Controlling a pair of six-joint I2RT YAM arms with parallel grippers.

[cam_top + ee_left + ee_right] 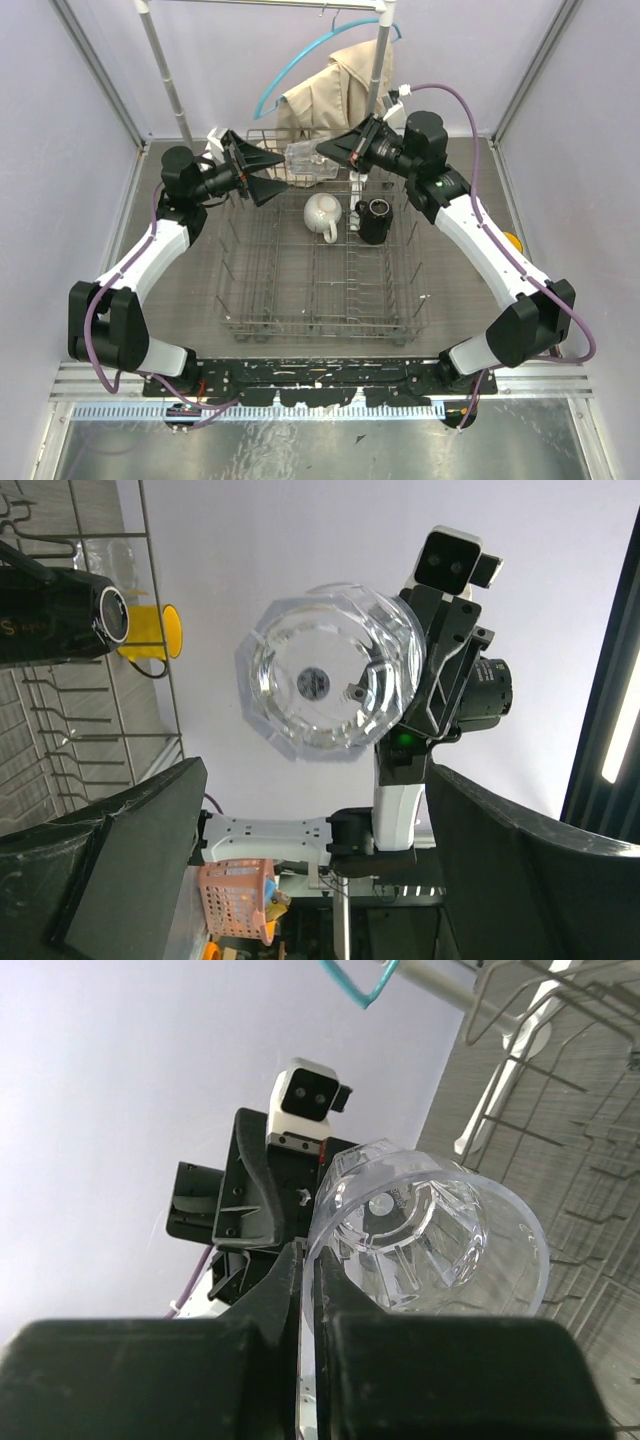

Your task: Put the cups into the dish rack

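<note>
My right gripper [326, 152] is shut on the rim of a clear glass tumbler [303, 160], holding it on its side above the far edge of the grey wire dish rack [320, 318]. In the right wrist view the fingertips [296, 1265] pinch the tumbler's [432, 1230] wall. My left gripper [281, 172] stands open facing the tumbler's base [318, 680], apart from it, its fingers [130, 855] wide. A white mug [322, 215] and a black mug [375, 220] sit in the rack. A yellow mug [152, 633] shows beyond the rack wires.
A clothes rail [165, 70] with a beige garment [335, 85] and a teal hanger [300, 65] stands behind the rack. The rack's upright tines [350, 270] fill its near half. A pink basket [235, 900] shows low in the left wrist view.
</note>
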